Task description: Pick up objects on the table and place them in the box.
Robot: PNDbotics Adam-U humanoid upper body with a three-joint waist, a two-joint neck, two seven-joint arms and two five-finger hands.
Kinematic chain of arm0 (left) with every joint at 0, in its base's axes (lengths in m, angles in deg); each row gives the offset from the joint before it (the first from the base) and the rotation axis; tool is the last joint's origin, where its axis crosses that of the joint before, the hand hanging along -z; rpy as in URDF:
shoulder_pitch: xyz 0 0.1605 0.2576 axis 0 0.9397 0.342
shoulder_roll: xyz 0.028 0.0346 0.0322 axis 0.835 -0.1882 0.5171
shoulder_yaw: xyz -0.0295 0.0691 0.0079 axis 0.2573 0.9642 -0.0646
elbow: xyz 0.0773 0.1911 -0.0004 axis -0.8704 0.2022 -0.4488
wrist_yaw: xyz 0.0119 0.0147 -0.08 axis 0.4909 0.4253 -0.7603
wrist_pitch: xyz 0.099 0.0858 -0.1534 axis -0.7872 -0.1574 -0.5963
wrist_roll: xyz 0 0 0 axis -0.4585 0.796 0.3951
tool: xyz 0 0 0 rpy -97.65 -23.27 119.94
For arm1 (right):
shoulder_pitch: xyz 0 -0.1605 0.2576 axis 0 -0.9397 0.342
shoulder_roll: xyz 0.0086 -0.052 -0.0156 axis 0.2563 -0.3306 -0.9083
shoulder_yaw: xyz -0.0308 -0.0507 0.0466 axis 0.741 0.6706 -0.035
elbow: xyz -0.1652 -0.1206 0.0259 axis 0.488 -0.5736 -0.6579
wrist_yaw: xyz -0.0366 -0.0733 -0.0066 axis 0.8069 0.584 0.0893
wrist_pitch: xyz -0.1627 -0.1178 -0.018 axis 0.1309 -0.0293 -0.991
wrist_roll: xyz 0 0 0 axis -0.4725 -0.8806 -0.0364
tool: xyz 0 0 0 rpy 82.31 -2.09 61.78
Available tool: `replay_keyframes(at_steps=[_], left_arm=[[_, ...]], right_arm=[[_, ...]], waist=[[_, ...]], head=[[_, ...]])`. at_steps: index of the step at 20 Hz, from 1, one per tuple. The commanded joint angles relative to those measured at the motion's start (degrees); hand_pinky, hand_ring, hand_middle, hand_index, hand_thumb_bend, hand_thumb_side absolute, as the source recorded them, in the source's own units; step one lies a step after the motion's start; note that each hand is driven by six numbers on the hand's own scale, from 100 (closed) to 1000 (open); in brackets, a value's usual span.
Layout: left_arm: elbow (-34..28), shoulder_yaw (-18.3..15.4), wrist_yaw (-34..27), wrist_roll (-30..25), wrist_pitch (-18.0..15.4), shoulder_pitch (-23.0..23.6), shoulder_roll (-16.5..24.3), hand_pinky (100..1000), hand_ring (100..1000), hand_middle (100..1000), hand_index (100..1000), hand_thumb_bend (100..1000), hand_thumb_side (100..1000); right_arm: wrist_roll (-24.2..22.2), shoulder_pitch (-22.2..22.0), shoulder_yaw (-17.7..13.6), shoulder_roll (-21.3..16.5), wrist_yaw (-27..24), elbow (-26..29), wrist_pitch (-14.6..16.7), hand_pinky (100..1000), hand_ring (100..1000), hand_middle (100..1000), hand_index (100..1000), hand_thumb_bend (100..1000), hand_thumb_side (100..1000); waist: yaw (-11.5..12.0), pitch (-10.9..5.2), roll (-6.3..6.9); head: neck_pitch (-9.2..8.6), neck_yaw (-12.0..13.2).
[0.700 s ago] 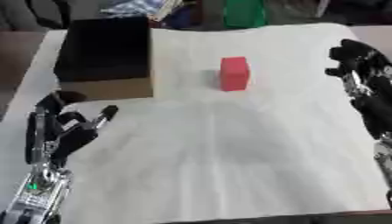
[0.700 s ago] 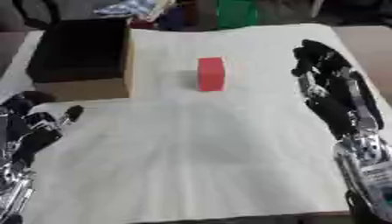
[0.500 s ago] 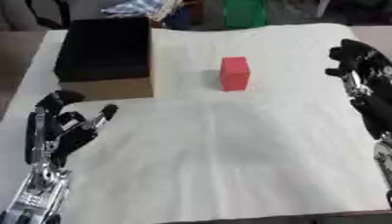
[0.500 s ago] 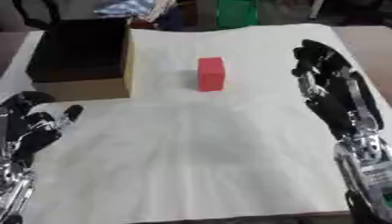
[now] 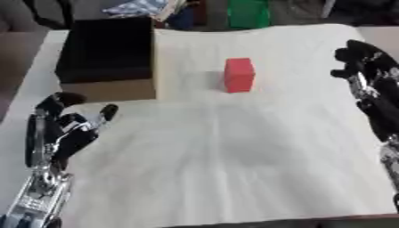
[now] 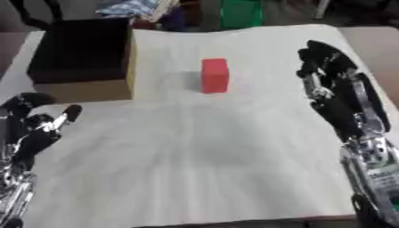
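While neither hand holds anything, the right hand (image 6: 336, 87) hangs over the right side of the table with its fingers relaxed and slightly bent, palm turned toward the middle, apart from everything on the cloth. That pose reads as a hand readied for a sideways reach. The left hand (image 5: 62, 129) rests near the lower left corner, fingers half curled, thumb out to the side; it looks idle, kept out of the way.

Between the two, toward the far half of the table, a red block (image 5: 239, 75) stands upright on the white cloth (image 5: 234, 151), well apart from both hands and nearer the right one. It appears to be the only loose thing to collect, so the right hand seems the likelier one to fetch it. To the block's left sits the box (image 5: 109, 55), dark inside with tan cardboard sides, its open top facing up, ready to receive the block.

Inside the box is only blackness, so whether anything already lies there cannot be told. Part of the right forearm is cut off at the frame edge, and the clutter beyond the far edge is too blurred to name.
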Motion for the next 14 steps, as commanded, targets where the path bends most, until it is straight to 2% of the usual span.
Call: replay_keyframes(at_steps=[1,8,11,14], left_arm=[[-0.8,0.02,-0.31,0.2,0.0,-0.64,0.71,356,660,535,505,815,195],[-0.79,0.34,-0.27,-0.49,-0.16,-0.59,1.0,363,664,538,509,816,202],[-0.79,0.49,-0.29,-1.02,-0.37,-0.58,1.13,366,666,541,511,816,201],[-0.78,0.73,-0.26,-1.74,-0.47,-0.64,1.2,368,669,543,514,816,199]], right_arm=[[-1.2,1.42,0.21,-4.22,0.64,0.74,0.24,778,886,772,874,100,409],[-8.85,7.29,2.86,-18.18,-2.09,-1.96,0.64,785,910,799,880,100,386],[-14.42,11.08,4.28,-22.94,-2.44,-4.25,1.6,796,925,816,886,176,390],[-20.89,15.92,6.39,-25.71,-1.5,-8.06,2.94,803,935,828,891,246,411]], waist=[[0.11,-0.85,-0.16],[0.88,-1.19,-0.81],[1.47,-1.23,-0.99],[2.08,-1.14,-1.12]], head=[[0.11,-0.23],[-0.35,-0.29],[-0.72,-0.37],[-0.96,-0.76]])
